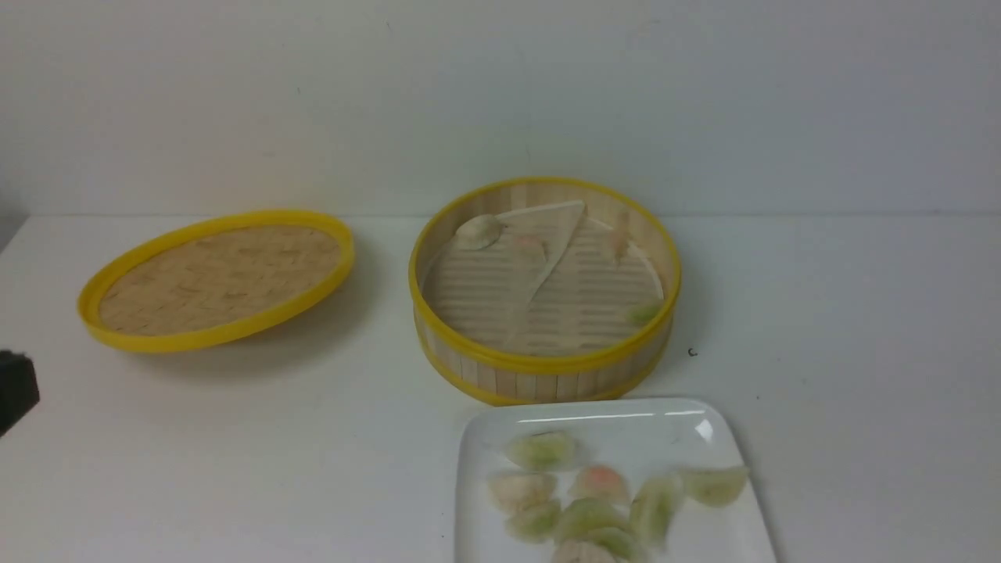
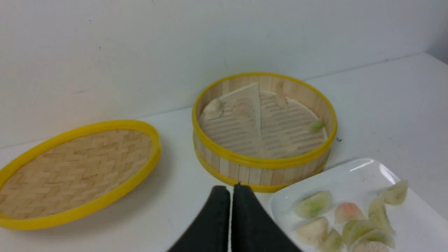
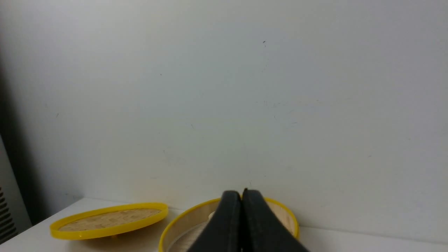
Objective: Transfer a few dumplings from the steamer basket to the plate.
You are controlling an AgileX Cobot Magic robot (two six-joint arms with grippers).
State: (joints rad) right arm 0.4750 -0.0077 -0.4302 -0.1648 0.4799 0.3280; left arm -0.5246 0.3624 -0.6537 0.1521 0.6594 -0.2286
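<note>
The steamer basket (image 1: 539, 377) stands mid-table with several dumplings left in it, one whitish (image 1: 478, 231) at the far left wall and one green (image 1: 643, 313) at the near right. In front of it the white plate (image 1: 594, 414) carries several dumplings (image 1: 541, 450). In the left wrist view my left gripper (image 2: 231, 189) is shut and empty, hovering short of the basket (image 2: 259, 171) and left of the plate (image 2: 353, 171). My right gripper (image 3: 241, 193) is shut on nothing, raised before the basket (image 3: 175, 224) and facing the wall.
The flat woven lid (image 1: 219, 277) with its yellow rim lies tilted to the left of the basket. A folded pale liner (image 1: 547, 250) rests on the basket floor. A dark piece of the left arm (image 1: 16, 391) shows at the left edge. A wall stands behind.
</note>
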